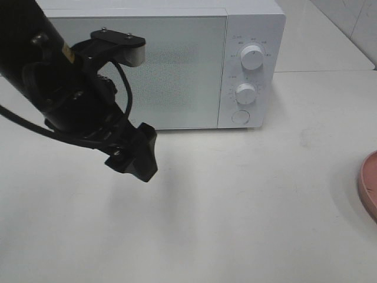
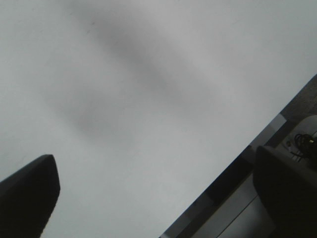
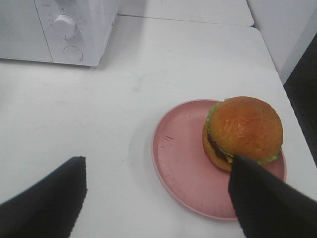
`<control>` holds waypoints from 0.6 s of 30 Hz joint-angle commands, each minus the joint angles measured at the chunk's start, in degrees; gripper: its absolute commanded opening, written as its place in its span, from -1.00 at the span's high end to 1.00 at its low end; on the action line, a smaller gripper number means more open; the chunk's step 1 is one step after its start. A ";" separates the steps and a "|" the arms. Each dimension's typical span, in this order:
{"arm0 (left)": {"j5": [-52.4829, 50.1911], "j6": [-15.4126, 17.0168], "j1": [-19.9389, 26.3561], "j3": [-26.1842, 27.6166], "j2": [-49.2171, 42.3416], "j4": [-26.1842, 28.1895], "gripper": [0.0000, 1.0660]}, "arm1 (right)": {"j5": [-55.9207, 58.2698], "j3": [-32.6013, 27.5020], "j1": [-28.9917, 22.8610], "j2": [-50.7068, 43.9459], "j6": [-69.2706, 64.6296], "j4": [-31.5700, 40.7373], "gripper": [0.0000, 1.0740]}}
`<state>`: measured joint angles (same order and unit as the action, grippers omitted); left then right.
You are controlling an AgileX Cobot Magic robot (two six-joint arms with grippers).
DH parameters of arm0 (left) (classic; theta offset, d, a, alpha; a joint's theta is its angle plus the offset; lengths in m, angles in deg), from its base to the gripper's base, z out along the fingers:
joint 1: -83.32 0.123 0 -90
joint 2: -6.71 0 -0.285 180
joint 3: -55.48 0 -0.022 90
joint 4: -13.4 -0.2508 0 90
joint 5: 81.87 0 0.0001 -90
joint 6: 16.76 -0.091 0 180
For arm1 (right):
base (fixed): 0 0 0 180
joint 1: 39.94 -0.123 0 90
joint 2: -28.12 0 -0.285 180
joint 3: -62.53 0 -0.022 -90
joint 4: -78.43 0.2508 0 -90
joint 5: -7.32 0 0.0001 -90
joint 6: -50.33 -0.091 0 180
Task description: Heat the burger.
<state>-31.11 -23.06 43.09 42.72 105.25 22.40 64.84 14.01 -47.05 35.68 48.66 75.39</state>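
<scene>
Microwave: boxy white oven w/ two round knobs (image 1: 252, 56), door (image 1: 135, 71) looking shut, sitting at back of white table (image 1: 247, 206).
Plate: round pink dish (image 3: 183, 163), lying well apart from microwave.
Burger: golden-bun hamburger w/ lettuce (image 3: 245, 129), resting on plate's far side.
Left gripper (image 1: 132, 154): hanging w/ jaws apart, empty, near door.
Right gripper (image 3: 158, 198): hovering over plate, jaws wide, gripping nothing.
Risk: squeezing too hard, prob. splitting layers; door shut, blocking entry.

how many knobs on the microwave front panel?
2, both on the white microwave's control panel at its right: round white upper knob and round white lower knob directly beneath. A flat round button sits below them.
</scene>
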 commanded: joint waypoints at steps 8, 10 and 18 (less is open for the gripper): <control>8.31 8.37 0.00 0.34 -4.07 -9.85 -0.87 | -0.57 -0.11 0.29 -1.78 -0.06 -0.34 -0.42; 8.82 8.25 0.46 0.34 -4.41 -9.80 -0.87 | -0.57 -0.11 0.29 -1.78 -0.06 -0.34 -0.42; 13.18 5.50 13.98 0.34 -9.11 -5.84 -0.87 | -0.57 -0.11 0.29 -1.78 -0.06 -0.34 -0.42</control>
<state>-20.39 -16.18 53.29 42.95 97.91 14.95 64.84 14.01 -47.05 35.68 48.66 75.39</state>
